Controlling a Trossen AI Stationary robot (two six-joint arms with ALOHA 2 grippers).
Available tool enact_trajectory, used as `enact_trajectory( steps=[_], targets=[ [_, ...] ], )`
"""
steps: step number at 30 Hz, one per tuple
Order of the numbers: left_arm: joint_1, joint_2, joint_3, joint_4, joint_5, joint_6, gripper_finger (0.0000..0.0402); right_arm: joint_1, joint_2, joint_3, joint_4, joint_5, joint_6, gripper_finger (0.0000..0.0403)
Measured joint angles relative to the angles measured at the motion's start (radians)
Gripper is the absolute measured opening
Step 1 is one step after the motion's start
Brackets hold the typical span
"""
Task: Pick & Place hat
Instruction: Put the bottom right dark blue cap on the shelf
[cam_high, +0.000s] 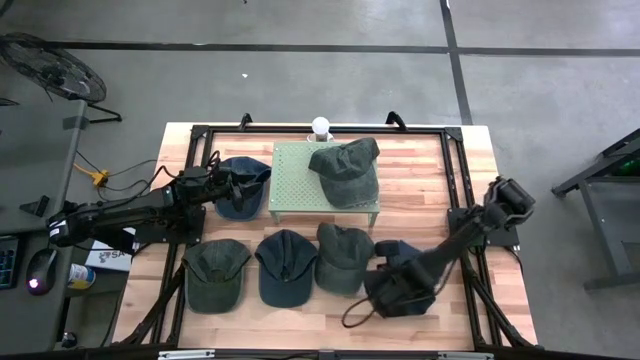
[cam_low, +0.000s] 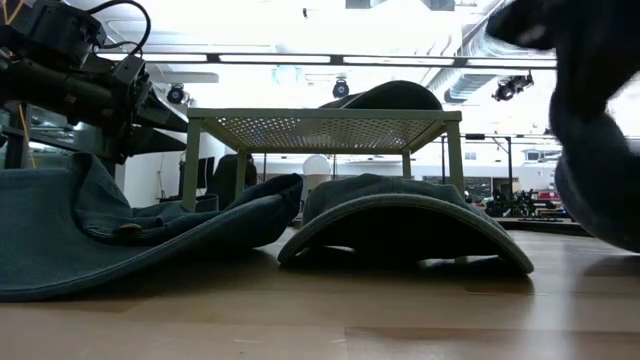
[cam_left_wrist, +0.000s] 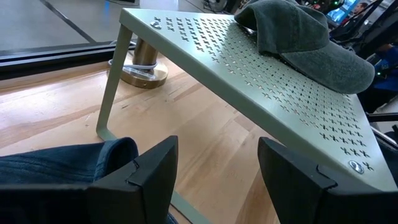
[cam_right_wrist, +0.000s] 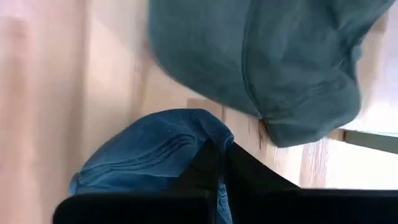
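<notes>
Two dark, nearly black jointed arms w/ boxy link housings. Left arm's matte black two-finger gripper: broad, angular, wedge-shaped fingers w/ stepped edges. Thin black cable loops over its wrist housing. Right arm's black gripper: slim flat fingers on a wide black base block.

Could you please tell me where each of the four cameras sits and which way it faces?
High view: overhead, looking straight down; both arms show.
Low view: tabletop height, level across the table; arm parts at the upper corners.
Left wrist view: on the left arm, facing the green stand; left gripper jaws open.
Right wrist view: on the right arm, facing a blue hat; right gripper shut on it.
Shared: the grey-green hat on the stand, in high and left wrist views.
</notes>
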Motion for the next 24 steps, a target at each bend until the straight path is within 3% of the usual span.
enact_trajectory(
  steps=[12,16,24],
  targets=[
    [0.000,0.000,0.000,0.000,0.000,0.000,0.0218,0.160,-0.220,0.000,0.023,0.322,0.016,0.0001],
    [0.000,0.000,0.000,0.000,0.000,0.000,0.0218,0.182,-0.285,0.000,0.077,0.406,-0.084,0.0000],
    [0.000,0.000,0.000,0.000,0.000,0.000,0.0218,0.177,-0.364,0.000,0.228,0.472,-0.392,0.0000]
  ],
)
